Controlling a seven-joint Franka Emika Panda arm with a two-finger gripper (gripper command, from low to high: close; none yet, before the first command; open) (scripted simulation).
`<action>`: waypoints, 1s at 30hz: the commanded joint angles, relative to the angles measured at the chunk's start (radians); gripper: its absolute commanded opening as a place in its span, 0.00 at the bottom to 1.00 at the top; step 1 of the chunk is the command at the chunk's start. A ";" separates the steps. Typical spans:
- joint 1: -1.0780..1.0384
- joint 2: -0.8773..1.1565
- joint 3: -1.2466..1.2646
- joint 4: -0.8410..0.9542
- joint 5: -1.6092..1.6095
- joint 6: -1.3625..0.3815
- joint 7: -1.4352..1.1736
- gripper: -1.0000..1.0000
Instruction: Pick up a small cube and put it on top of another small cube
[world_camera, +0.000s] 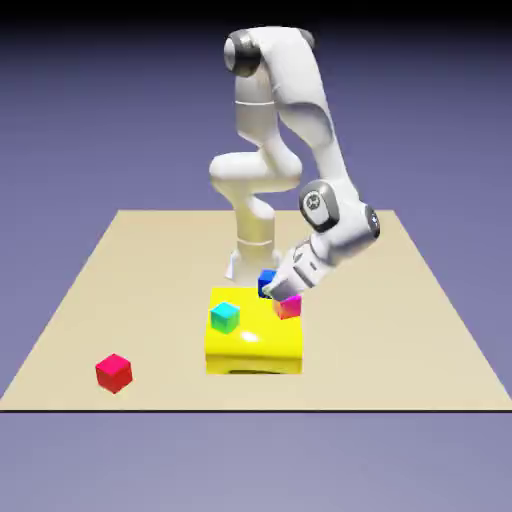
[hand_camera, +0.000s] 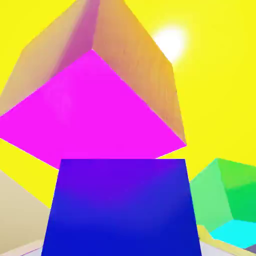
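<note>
My arm (world_camera: 300, 110) is white with grey joints. The small cube (hand_camera: 120, 207) is solid blue; one neighbour (hand_camera: 95, 107) shows magenta and orange faces (woodgrain-streaked), another (world_camera: 225, 317) teal-green. The block (world_camera: 255, 345) is yellow, a cube (world_camera: 114, 372) red, the surface (world_camera: 400, 330) tan.

Arm (world_camera: 275, 130): glossy white rounded link housings, thick and tubular, stacked in bulging segments. Dark grey circular caps at shoulder joint and wrist joint; wrist cap bears a small pale mark. Hand section white, with grey detailing near the end.
</note>
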 joint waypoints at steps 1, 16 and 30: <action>0.174 0.000 0.000 0.000 -0.002 0.001 0.001 0.00; 0.025 0.000 0.000 0.000 0.000 0.000 0.000 0.00; 0.160 0.000 0.000 0.000 -0.002 0.000 0.001 0.00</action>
